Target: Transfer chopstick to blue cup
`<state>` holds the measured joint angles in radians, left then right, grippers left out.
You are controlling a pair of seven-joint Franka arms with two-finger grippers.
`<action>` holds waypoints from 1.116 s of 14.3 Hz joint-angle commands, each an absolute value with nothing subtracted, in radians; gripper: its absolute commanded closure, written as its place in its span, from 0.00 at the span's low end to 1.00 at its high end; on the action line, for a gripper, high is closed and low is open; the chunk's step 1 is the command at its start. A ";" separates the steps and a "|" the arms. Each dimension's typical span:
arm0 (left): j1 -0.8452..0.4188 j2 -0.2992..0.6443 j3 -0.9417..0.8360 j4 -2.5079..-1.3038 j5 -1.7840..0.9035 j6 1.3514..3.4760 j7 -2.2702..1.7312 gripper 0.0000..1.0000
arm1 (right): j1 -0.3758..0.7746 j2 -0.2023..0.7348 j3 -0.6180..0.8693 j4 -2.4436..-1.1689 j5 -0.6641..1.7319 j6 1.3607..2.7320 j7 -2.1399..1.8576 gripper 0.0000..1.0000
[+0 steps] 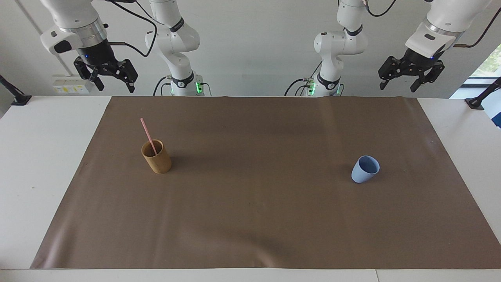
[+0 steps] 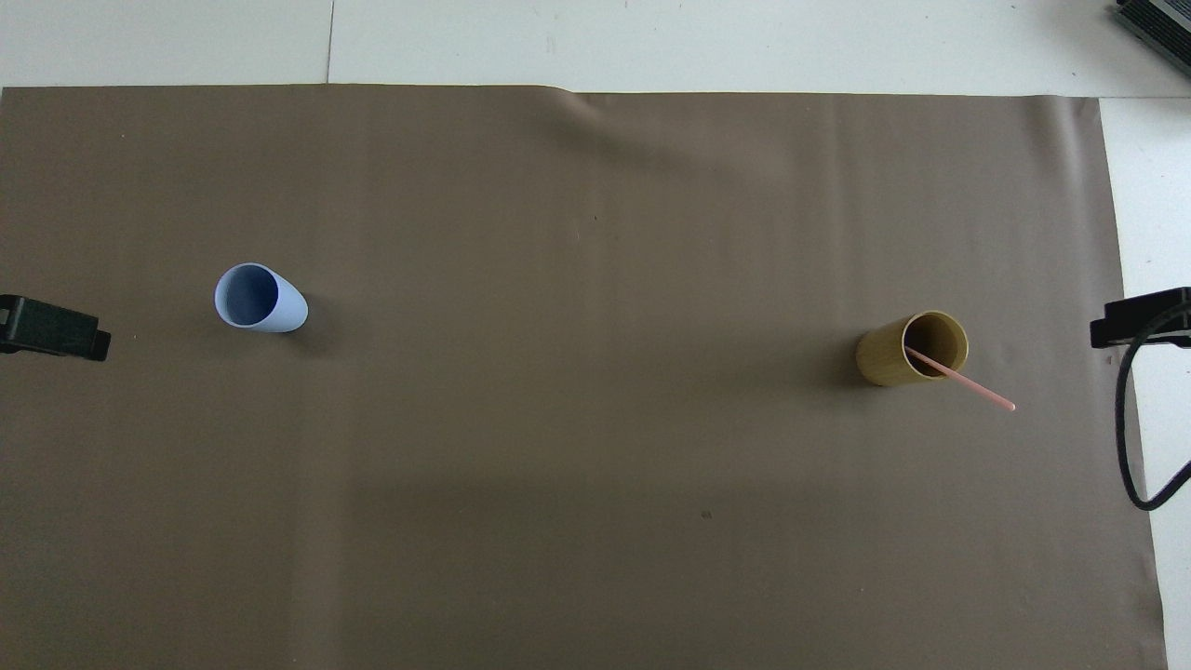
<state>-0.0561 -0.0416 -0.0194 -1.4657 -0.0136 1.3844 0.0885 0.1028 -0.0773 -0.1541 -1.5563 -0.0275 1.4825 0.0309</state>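
A pale pink chopstick [image 1: 148, 136] stands in a tan bamboo-coloured cup [image 1: 157, 157] toward the right arm's end of the table, its top leaning out over the rim; it also shows in the overhead view [image 2: 968, 382] with the tan cup [image 2: 910, 349]. The light-blue cup [image 1: 365, 169] stands upright and empty toward the left arm's end, and shows in the overhead view [image 2: 260, 298]. My right gripper [image 1: 114, 86] hangs open and empty, high over the table's edge near its base. My left gripper [image 1: 399, 86] hangs open and empty at its own end. Both arms wait.
A brown mat [image 1: 258, 219] covers most of the white table [image 1: 35, 164]. The two cups stand far apart on it, with bare mat between them. A black cable [image 2: 1130, 437] hangs by the right gripper's tip [image 2: 1140, 318]; the left gripper's tip [image 2: 51, 328] shows at the view's edge.
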 commanded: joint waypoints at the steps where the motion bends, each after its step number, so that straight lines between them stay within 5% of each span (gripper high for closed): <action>1: -0.051 -0.061 -0.026 -1.491 -0.002 1.391 0.093 0.00 | 0.095 -0.103 -0.149 -1.585 -0.034 1.479 0.031 0.00; 16: -0.058 -0.064 -0.037 -1.491 -0.002 1.390 0.083 0.00 | 0.095 -0.107 -0.149 -1.591 -0.034 1.479 0.031 0.00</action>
<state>-0.0583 -0.0417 -0.0376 -1.4662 -0.0136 1.3841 0.0870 0.1025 -0.0809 -0.1542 -1.5613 -0.0275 1.4824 0.0310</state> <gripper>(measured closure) 0.000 0.000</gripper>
